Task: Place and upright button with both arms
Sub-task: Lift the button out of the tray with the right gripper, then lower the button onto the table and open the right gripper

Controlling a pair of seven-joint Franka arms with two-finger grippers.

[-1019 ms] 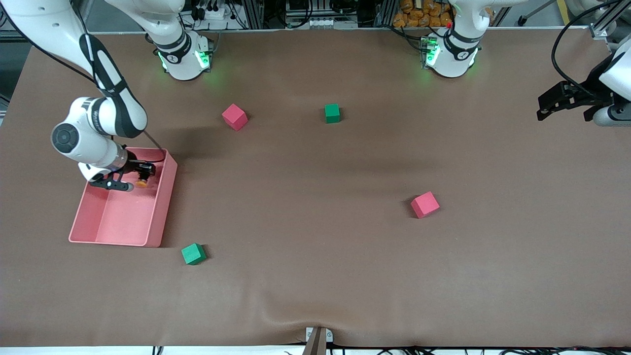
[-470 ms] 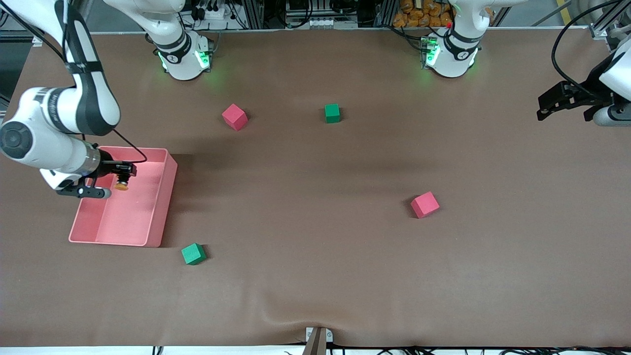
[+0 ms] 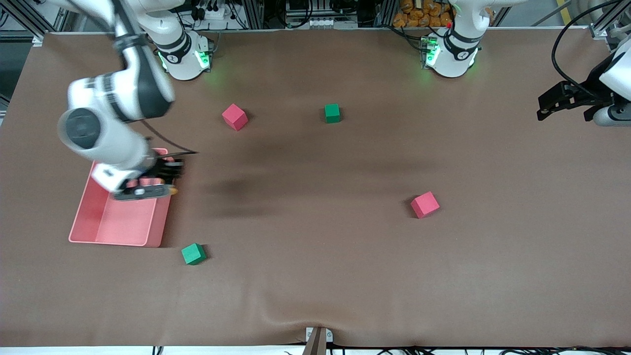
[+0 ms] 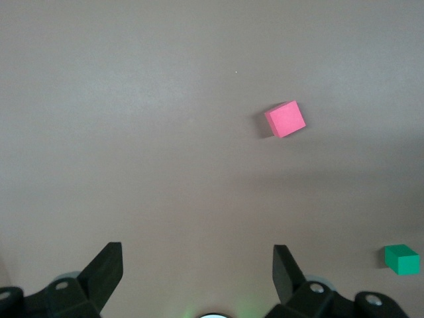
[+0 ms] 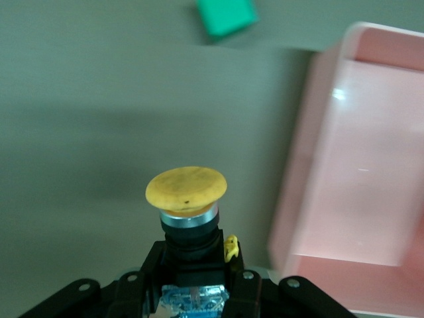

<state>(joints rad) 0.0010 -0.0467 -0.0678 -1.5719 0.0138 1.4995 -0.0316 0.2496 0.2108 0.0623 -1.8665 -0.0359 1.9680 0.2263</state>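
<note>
Clamped between the right gripper's (image 5: 191, 281) black fingers is the button (image 5: 187, 199), held by its dark cylindrical body with the round orange-yellow cap pointing away from the wrist. In the front view this gripper (image 3: 160, 185) hangs over the rim of the pink tray (image 3: 98, 224) on the side toward the table's middle, and only a small speck of the cap shows at its tip. The right wrist view puts the cap over bare brown table (image 3: 315, 246), with the tray's wall (image 5: 298, 165) just beside it and a green cube (image 5: 226, 16) near the tray's corner.

At the left arm's end of the table, the left gripper (image 3: 562, 101) waits, raised above the surface. Its two fingers (image 4: 106, 275) stand wide apart with nothing between them. Below it the left wrist view shows a red cube (image 4: 285, 118) and another green cube (image 4: 401, 258), well apart from each other.
</note>
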